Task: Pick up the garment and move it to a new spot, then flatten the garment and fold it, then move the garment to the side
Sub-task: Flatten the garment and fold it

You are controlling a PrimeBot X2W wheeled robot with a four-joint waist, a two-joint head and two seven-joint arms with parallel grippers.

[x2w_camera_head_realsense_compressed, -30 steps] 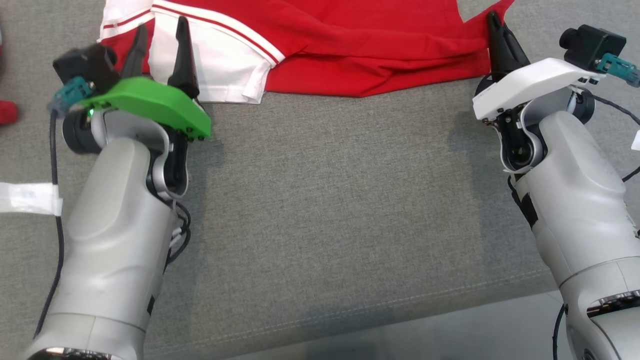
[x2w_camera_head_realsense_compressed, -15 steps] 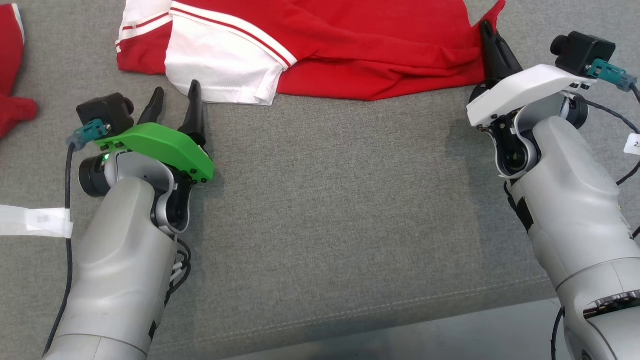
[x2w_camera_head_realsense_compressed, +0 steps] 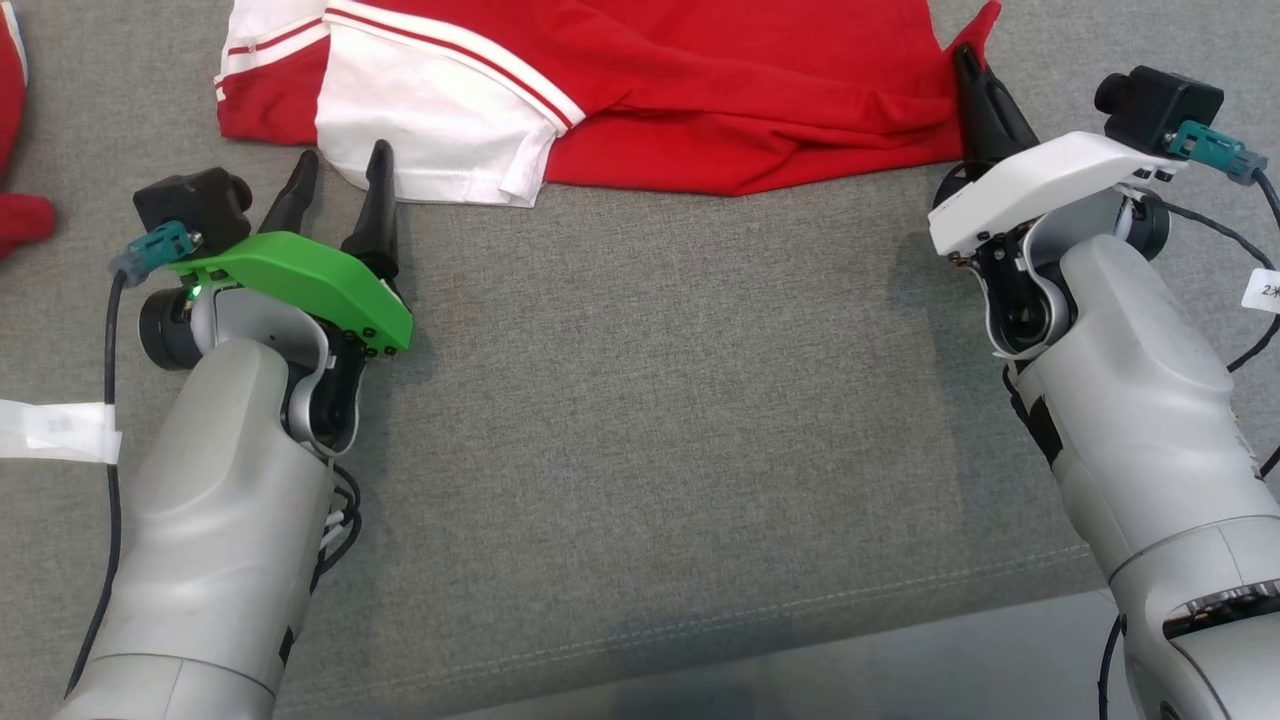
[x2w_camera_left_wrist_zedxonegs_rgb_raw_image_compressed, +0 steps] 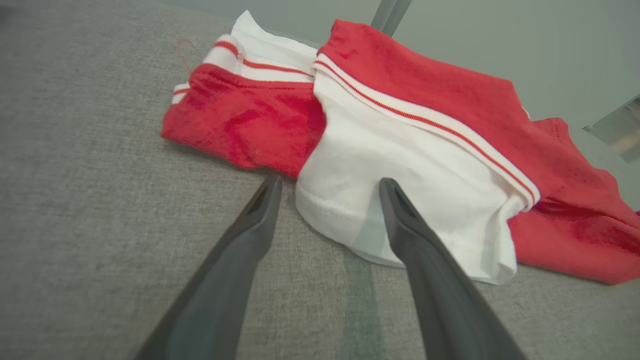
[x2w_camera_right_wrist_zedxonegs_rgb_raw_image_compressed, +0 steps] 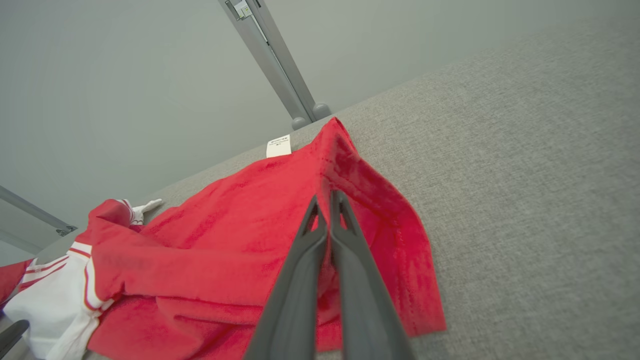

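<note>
Garment [x2w_camera_head_realsense_compressed: 700,110]: its right corner sits pinched in the right end effector [x2w_camera_head_realsense_compressed: 963,55], whose fingers are pressed together. The left end effector [x2w_camera_head_realsense_compressed: 342,158] stands spread at the white sleeve hem, holding nothing. The red cloth lies along the far side of the grey surface [x2w_camera_head_realsense_compressed: 650,400], its top cut off. Nearer, bare surface runs wide to the front edge.

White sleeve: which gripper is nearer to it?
Left. The left gripper is open at the white sleeve; the right gripper is shut on the garment at its far corner.
</note>
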